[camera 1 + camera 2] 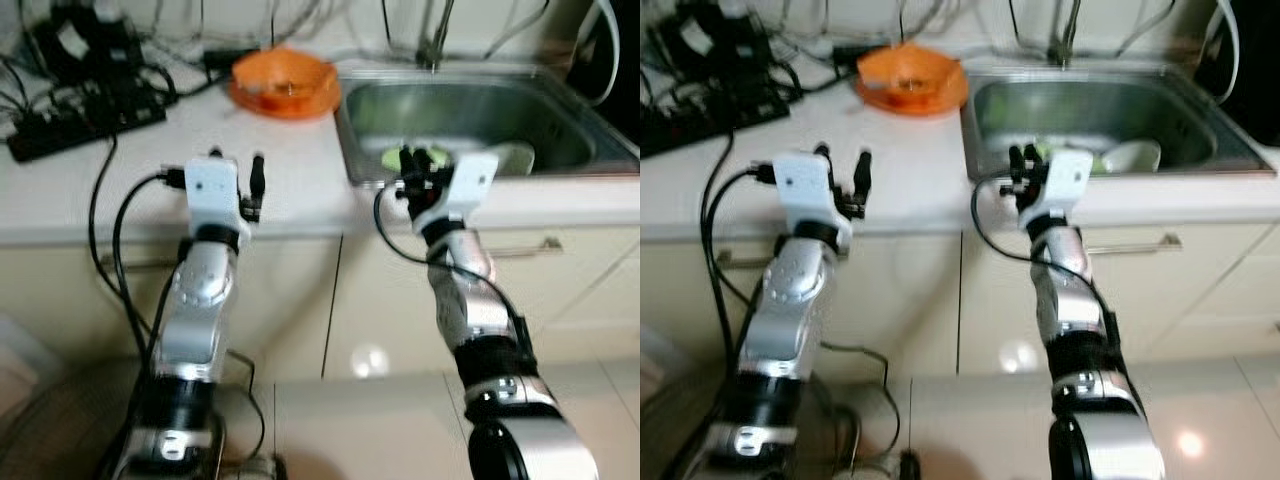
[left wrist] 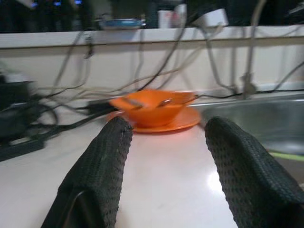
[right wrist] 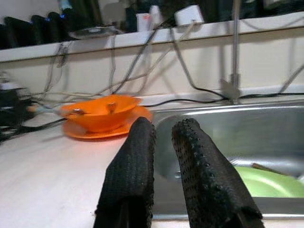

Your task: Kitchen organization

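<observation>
Head stereo pair: both eyes look forward and down from above onto the white countertop (image 1: 150,190), sharing the stainless steel sink (image 1: 560,105) at right and the orange bowl on its orange plate (image 1: 908,75) at the far edge. Left wrist camera: set low over the counter, facing that bowl closely. Right wrist camera: low at the sink's near rim, sharing bowl and sink basin.

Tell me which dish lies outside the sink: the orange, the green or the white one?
The orange bowl, on its orange plate on the counter left of the sink. The green plate and white bowl lie inside the sink.
</observation>
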Robot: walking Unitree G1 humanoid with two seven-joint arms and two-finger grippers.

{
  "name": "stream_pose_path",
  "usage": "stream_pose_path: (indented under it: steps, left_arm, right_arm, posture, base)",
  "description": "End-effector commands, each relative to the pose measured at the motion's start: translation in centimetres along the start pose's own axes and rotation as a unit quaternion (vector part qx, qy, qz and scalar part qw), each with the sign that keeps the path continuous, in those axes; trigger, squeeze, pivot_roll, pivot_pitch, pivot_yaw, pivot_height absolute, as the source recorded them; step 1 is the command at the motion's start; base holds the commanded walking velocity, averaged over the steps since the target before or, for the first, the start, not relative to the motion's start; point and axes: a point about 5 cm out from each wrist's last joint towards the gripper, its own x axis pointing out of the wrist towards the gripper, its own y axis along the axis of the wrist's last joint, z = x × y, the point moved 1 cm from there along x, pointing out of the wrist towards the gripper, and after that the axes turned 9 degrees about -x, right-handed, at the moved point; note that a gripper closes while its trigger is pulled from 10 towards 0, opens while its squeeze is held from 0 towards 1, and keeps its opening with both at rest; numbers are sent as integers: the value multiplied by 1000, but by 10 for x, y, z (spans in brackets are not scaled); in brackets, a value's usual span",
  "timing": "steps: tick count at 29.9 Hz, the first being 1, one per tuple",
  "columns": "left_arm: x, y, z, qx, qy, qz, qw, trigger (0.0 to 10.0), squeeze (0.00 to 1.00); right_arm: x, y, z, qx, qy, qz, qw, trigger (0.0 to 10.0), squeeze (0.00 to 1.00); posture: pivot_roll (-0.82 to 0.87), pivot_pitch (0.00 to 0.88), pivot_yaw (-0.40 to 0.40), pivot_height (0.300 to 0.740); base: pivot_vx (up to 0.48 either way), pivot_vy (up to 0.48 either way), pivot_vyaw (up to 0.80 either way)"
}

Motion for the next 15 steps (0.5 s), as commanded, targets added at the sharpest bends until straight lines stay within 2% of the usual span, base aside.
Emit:
stream_pose_path:
  steps: [1,11,15]
  left_arm:
    - [0,-1,-7,8,9,-5,1000,10000,0]
    - [-1,-2,-7,8,7,-9,1000,10000,0]
    - [-1,-2,-4,5,-1,-6,1000,10000,0]
  right_arm:
    - [1,0,-3,12,0,-2,1000,10000,0]
    - [2,-1,-4,13,1,-7,1000,10000,0]
    - [3,-2,-3,12,-1,-9,1000,10000,0]
  posture:
    - [-8,76,-25,740]
    - [-5,77,-27,740]
    - [-5,77,-27,740]
  base:
    - [412,0,0]
    - [382,0,0]
    - [0,0,0]
